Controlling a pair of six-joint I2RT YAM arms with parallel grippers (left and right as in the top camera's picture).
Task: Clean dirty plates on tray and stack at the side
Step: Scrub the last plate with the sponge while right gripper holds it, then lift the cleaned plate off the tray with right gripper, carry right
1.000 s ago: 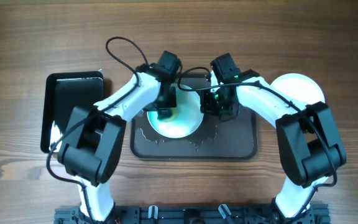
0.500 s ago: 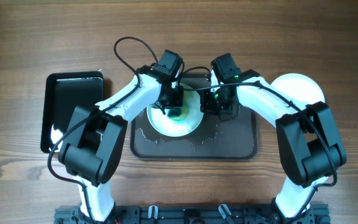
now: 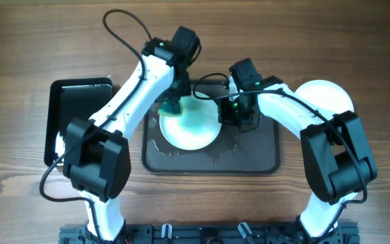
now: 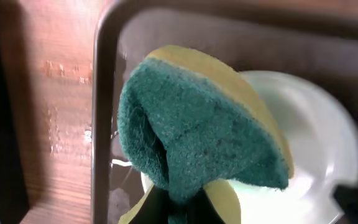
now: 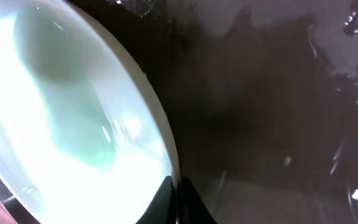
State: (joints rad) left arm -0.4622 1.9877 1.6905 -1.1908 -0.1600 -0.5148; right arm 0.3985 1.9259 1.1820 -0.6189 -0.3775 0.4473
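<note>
So I've just lifted the sponge off this one: my left end effector (image 3: 172, 100) is clenched on the sponge (image 4: 197, 137), green scouring side folded outward, and it is above roughly the 10 to 11 o'clock rim of the white plate (image 3: 189, 129). The plate lies in the 9 o'clock half of the brown tray (image 3: 256, 152). My right end effector (image 5: 178, 199) pinches the plate's edge at about 3 o'clock to pin it. In my view, good scrubbing here means pressing the green face flat instead of dabbing with the folded tip, then sweeping in overlapping arcs from the rim through the middle, where I see a greenish sheen. Go light near 3 o'clock so the sponge doesn't knock my own fingers. I can't tell if the plate is fully flat or tipped a bit, so I'd keep the push straight down, not sideways, or it could skid out of the pinch. The clean stack (image 3: 327, 95) waits on the bench (image 3: 357, 41) at the tray's 2 o'clock. The pinch needs to be firm before any lift toward it.
</note>
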